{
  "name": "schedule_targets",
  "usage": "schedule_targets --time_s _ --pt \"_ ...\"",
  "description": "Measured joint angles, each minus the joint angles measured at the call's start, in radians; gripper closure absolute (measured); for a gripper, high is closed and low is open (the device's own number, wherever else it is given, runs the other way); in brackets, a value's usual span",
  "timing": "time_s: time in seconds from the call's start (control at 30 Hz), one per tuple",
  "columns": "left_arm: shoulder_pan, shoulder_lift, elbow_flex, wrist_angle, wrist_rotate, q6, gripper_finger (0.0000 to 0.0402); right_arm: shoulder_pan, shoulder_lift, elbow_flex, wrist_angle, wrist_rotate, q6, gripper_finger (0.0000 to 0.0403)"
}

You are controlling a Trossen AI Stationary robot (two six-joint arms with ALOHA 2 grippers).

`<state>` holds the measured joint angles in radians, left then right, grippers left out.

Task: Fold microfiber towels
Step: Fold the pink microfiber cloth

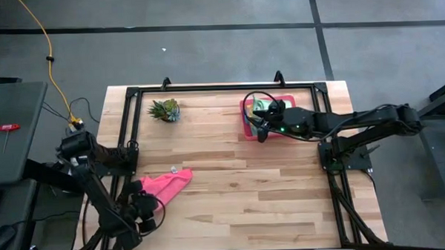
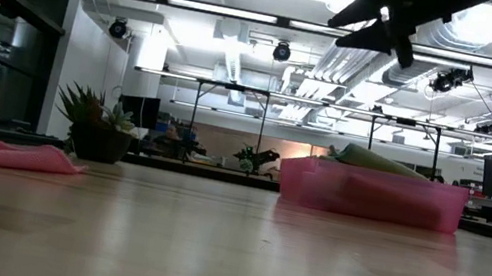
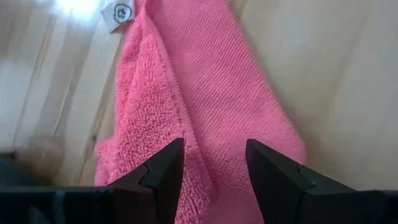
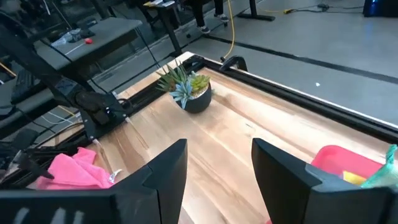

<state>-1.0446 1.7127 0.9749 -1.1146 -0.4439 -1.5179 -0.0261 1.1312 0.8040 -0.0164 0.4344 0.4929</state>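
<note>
Pink microfiber, crumpled into a loose wedge, lies at the left edge of the wooden table [image 1: 269, 197] as a two-armed robot works through a stack of cleaning cloths. The pink towel [image 1: 167, 184] rests flat on the boards just in front of the left gripper [image 1: 140, 204], its white care tag [image 3: 118, 12] showing at the far corner; it is bunched and doubled over unevenly, not squared into a finished fold. In the left wrist view the claw hangs directly above the cloth with its two dark fingers spread and nothing between them.

Across the table, the right gripper [image 1: 260, 130] hovers over the near edge of the pink tray [image 1: 247, 131], well clear of the surface in the low view. Its fingers, too, stand apart and empty. Inside the tray sit the other towels [image 1: 265, 106], a heap in which green, teal and a sliver of yellow can be made out; how many there are and whether any are folded cannot be told from here. A small potted plant [image 1: 165, 110] stands near the far rail, apart from the work.

By the look of things the job is at an early stage: one towel is out and unfinished, the rest wait in the tray, and no neatly folded cloth is visible anywhere on the table.
</note>
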Motion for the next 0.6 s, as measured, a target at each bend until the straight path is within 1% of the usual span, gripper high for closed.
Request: schedule_targets --time_s 0.23,0.47,0.53,0.6 --pt "0.018 0.023 0.000 -0.104 0.044 -0.024 0.0241 0.000 0.007 0.000 -0.004 -0.007 0.000 0.0230" --pt "0.006 0.023 0.000 -0.181 0.155 -0.022 0.0241 0.000 0.008 0.000 -0.004 -0.007 0.000 0.0230" --pt "0.001 0.023 0.016 -0.196 0.180 -0.010 0.0241 0.000 0.008 0.000 -0.004 -0.007 0.000 0.0230" --pt "-0.006 0.023 0.046 -0.234 0.179 0.000 0.0241 0.000 0.008 0.000 -0.004 -0.007 0.000 0.0230"
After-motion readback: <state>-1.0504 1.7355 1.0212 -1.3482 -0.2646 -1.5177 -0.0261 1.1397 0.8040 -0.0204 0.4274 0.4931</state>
